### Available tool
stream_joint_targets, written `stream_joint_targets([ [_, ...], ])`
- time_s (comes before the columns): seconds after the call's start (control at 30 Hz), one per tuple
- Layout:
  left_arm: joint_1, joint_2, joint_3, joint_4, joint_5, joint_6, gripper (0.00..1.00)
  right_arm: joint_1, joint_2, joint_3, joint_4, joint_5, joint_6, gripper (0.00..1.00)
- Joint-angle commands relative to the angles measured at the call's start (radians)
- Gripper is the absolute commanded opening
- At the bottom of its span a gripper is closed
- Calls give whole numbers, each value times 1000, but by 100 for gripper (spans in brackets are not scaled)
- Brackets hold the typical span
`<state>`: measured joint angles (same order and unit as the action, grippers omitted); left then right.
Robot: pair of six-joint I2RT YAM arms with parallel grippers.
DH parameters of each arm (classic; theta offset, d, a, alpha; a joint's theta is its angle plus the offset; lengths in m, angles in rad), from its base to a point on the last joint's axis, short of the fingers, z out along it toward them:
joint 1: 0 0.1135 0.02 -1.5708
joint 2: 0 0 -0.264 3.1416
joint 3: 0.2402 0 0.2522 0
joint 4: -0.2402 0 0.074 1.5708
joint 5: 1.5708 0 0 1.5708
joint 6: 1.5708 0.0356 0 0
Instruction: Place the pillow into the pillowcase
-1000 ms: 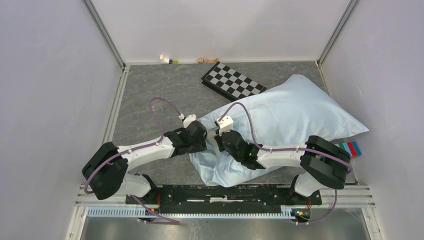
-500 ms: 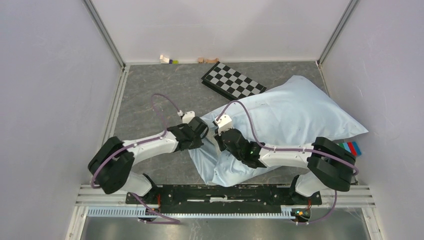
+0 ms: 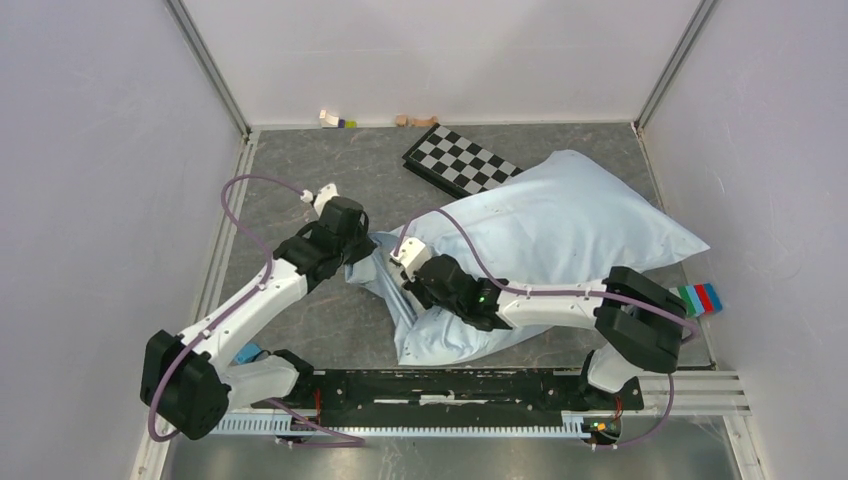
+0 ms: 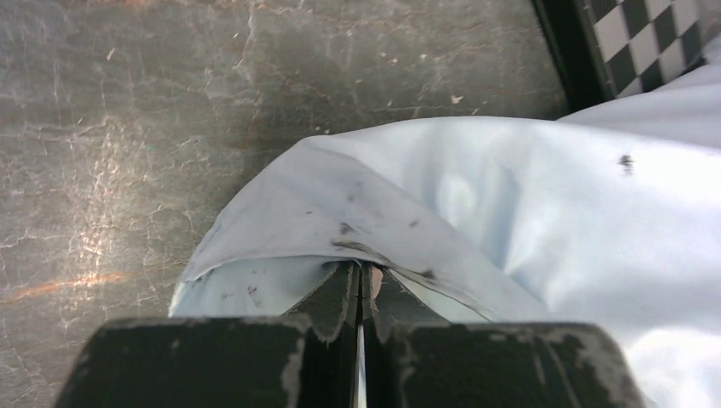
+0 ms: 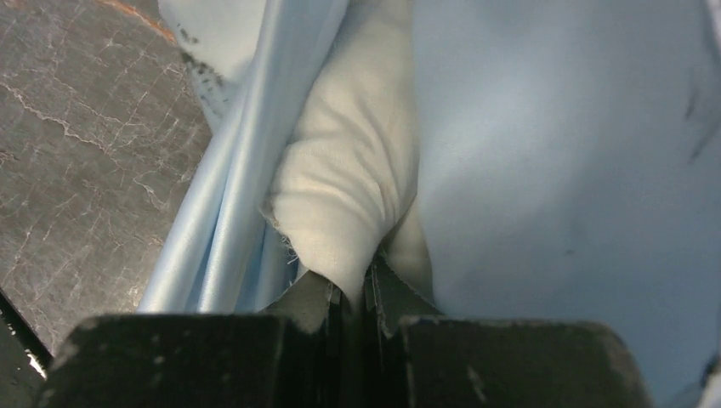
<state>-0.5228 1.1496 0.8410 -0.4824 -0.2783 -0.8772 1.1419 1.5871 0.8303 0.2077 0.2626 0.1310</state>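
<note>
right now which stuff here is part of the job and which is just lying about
job: pillowcase, pillow, left gripper pinching the pillowcase, right gripper pinching the pillow
lying about: checkerboard panel, small blocks by the back wall, coloured card

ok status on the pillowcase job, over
left claw shut on pillowcase edge. right claw shut on pillow corner at the case mouth. pillow mostly inside. checkerboard panel beside the far end, not blocking.

Grey marbled table. Bulging pale-blue pillowcase lies across centre-right. Checkerboard panel far centre, just beside pillowcase. Small coloured blocks and wooden bits along far edge. Striped colour card at right edge.
</note>
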Motion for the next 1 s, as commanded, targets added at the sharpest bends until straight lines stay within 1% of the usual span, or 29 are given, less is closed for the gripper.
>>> stream_joint_targets([
  [0.0, 16, -54, 91, 48, -78, 79, 2, 21, 78, -8, -177, -144, -36, 0],
  [0.07, 19, -61, 110, 45, -100, 99, 2, 22, 86, -20, -169, -160, -39, 0],
  [0.13, 20, -74, 113, 68, -83, 120, 2, 21, 98, -32, -166, -159, -30, 0],
  [0.17, 19, -91, 107, 111, -46, 143, 2, 20, 106, -33, -167, -147, -18, 0],
  [0.3, 15, -161, 56, 251, 193, 180, 2, -16, 165, 39, -198, -146, 19, 0],
  [0.37, 11, -213, 36, 281, 264, 180, 2, -62, 187, 89, -205, -154, 46, 0],
  [0.4, 7, -248, 25, 297, 273, 181, 2, -84, 198, 115, -206, -164, 56, 0],
  [0.5, 5, -326, 11, 268, 313, 187, 2, -140, 220, 162, -237, -141, 102, 0],
  [0.57, 5, -341, 16, 163, 306, 179, 2, -172, 211, 181, -217, -128, 135, 0],
  [0.63, 5, -354, -14, 89, 283, 153, 2, -196, 199, 214, -215, -110, 165, 0],
  [0.73, 6, -334, -56, -74, 150, 100, 2, -217, 163, 246, -163, -62, 196, 0],
  [0.8, 6, -285, -80, -110, 139, 91, 2, -217, 143, 268, -143, -55, 189, 0],
  [0.83, 5, -265, -92, -111, 132, 83, 2, -215, 138, 281, -133, -79, 169, 0],
  [0.9, 5, -246, -102, -100, 97, 76, 2, -200, 141, 320, -159, -93, 125, 0],
  [0.93, 8, -237, -97, -99, 76, 79, 2, -183, 141, 332, -171, -87, 91, 2],
  [0.97, 11, -227, -81, -104, 58, 86, 2, -163, 138, 339, -183, -80, 53, 8],
])
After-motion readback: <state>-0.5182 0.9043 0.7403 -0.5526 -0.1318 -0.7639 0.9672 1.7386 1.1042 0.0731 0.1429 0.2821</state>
